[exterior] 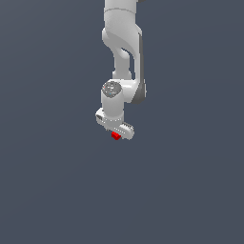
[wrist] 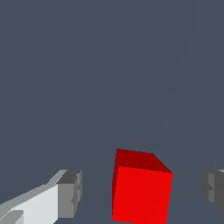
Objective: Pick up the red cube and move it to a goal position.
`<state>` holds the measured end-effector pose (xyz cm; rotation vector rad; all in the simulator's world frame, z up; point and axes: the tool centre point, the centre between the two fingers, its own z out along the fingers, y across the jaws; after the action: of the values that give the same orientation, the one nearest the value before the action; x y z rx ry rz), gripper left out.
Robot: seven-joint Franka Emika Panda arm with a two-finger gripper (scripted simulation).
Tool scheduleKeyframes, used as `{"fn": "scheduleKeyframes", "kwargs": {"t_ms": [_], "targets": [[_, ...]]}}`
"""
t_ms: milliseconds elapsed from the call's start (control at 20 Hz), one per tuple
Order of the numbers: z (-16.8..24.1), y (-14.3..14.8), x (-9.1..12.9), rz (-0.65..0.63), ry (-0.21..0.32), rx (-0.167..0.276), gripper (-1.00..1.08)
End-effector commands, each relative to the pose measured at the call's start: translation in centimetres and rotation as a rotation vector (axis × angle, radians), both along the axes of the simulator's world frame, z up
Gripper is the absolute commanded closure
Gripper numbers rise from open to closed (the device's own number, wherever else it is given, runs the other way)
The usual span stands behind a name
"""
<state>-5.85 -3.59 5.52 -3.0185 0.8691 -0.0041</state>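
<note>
1. The dark grey-blue ground [exterior: 52,190] fills the exterior view from edge to edge, flat and unmarked.
2. The white Franka Panda arm [exterior: 123,43] enters at 12 o'clock of the exterior view and reaches down toward the centre, its wrist joint ending in a round grey cap [exterior: 112,88].
3. The white gripper [exterior: 116,132] sits just below the centre of that view, its body forming a short bar that slants from 10 o'clock to 4 o'clock.
4. In the wrist view its fingers are spread apart: one white finger with a grey pad [wrist: 70,193] stands to one side of the cube, and the other grey pad [wrist: 213,190] shows at the opposite edge. A visible gap of ground separates each pad from the cube, about equally wide on both sides, so nothing is pinched.
5. The red cube [wrist: 141,192] lies between the two pads, about midway. In the exterior view it peeks out as a tiny red patch [exterior: 115,136] at 6 o'clock of the gripper body, mostly hidden by it.
</note>
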Motion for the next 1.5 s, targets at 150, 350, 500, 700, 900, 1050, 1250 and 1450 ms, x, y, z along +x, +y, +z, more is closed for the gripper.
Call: {"fn": "scheduleKeyframes", "kwargs": {"t_ms": [150, 350, 500, 700, 900, 1050, 1250, 1450], "targets": [[-2.4, 0.3, -1.1, -0.091, 0.001, -0.002, -0.92], [-3.3, 0.5, -1.4, -0.125, 0.002, -0.001, -0.92], [-3.5, 0.6, -1.5, -0.132, 0.003, -0.001, -0.92], [-3.5, 0.6, -1.5, -0.132, 0.003, -0.001, 1.08], [-3.5, 0.6, -1.5, -0.132, 0.003, -0.001, 1.08], [-3.5, 0.6, -1.5, -0.132, 0.002, -0.001, 1.08], [-3.1, 0.5, -1.3, -0.132, 0.002, -0.001, 1.08], [-1.9, 0.3, -0.6, -0.132, 0.002, -0.001, 1.08]]}}
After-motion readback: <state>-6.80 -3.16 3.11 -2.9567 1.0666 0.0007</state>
